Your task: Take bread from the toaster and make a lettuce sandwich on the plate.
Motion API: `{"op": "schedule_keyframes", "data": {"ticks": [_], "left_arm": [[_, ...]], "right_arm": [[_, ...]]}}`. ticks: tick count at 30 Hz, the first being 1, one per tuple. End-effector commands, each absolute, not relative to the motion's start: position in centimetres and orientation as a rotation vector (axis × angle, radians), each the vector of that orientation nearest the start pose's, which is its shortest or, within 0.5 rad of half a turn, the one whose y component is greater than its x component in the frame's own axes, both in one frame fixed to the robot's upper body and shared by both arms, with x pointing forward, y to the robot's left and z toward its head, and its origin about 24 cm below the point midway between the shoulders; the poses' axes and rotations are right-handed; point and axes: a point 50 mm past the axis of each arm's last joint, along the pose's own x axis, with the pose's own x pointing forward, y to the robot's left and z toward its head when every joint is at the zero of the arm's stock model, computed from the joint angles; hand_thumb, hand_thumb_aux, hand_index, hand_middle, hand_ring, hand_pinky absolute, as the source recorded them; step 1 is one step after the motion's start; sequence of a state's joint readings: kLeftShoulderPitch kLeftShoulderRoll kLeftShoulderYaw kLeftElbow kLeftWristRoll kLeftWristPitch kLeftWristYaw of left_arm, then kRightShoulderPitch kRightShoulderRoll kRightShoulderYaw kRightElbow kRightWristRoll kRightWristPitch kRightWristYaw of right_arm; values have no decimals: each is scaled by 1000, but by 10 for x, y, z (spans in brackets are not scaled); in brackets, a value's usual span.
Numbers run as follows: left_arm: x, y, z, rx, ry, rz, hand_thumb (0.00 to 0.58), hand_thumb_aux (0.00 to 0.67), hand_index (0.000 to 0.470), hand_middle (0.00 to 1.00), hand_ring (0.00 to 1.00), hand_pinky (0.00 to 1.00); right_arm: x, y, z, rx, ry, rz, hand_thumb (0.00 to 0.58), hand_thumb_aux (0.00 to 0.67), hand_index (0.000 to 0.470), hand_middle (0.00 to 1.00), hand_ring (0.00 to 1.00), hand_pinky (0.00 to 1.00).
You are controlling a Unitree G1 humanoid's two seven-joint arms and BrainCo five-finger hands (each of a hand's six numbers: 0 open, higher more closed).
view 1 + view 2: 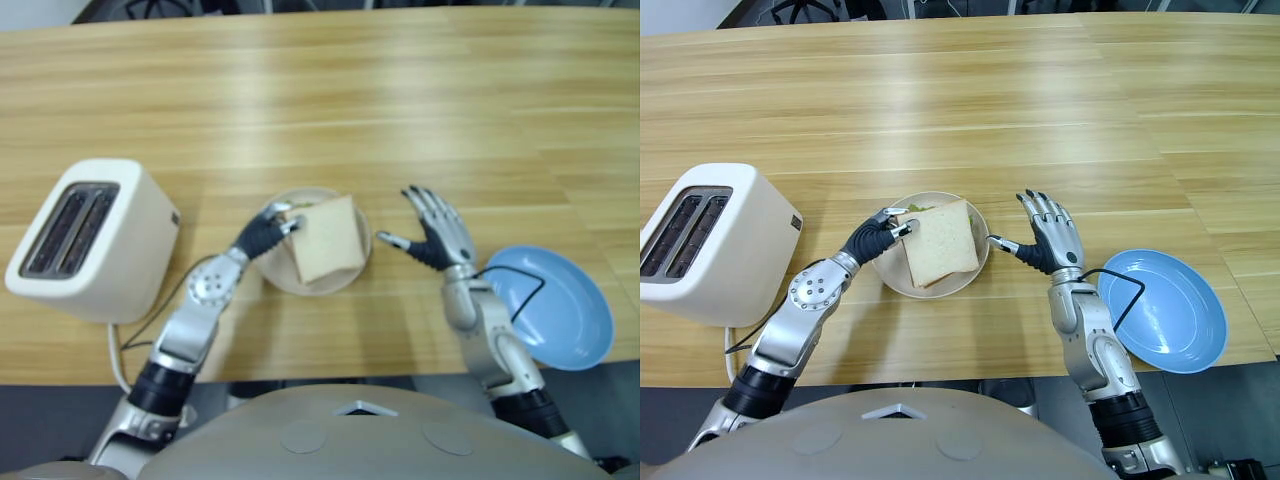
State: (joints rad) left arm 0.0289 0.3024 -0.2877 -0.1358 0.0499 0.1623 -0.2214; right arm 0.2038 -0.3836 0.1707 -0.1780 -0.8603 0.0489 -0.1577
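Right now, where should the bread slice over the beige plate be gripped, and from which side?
Probably the right edge of the bread slice, pinched from the right by the open right hand. It is over the beige plate, that edge free near the rim, while the left hand holds it up by its upper left corner.

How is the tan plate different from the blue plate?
The round tan plate carries a white bread slice; the round blue plate carries nothing. The tan plate sits between the left hand and the right hand; the blue plate lies right of both. The blue plate looks wider. Both are round.
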Motion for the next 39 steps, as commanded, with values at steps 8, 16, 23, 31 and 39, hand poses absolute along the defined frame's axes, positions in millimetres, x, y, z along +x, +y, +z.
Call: {"op": "schedule_keyframes", "data": {"ticks": [8, 16, 23, 31, 39], "left_arm": [[249, 137, -2, 366, 182, -430, 580, 670, 460, 1000, 1000, 1000], [255, 139, -5, 266, 197, -397, 580, 670, 460, 1000, 1000, 1000], [257, 138, -19, 199, 285, -357, 580, 670, 460, 1000, 1000, 1000], [256, 121, 1, 40, 178, -436, 580, 670, 460, 1000, 1000, 1000], [258, 127, 21, -104, 96, -414, 580, 670, 460, 1000, 1000, 1000]], "right_arm": [[208, -196, 49, -1211, -69, 14, 0, 0, 0, 0, 0, 0], [205, -194, 47, -1214, -64, 28, 0, 0, 0, 0, 0, 0], [197, -153, 42, -1240, -188, 322, 0, 0, 0, 0, 0, 0], [198, -146, 35, -1288, -210, 394, 0, 0, 0, 0, 0, 0], [199, -152, 33, -1296, -189, 356, 0, 0, 0, 0, 0, 0]]}}
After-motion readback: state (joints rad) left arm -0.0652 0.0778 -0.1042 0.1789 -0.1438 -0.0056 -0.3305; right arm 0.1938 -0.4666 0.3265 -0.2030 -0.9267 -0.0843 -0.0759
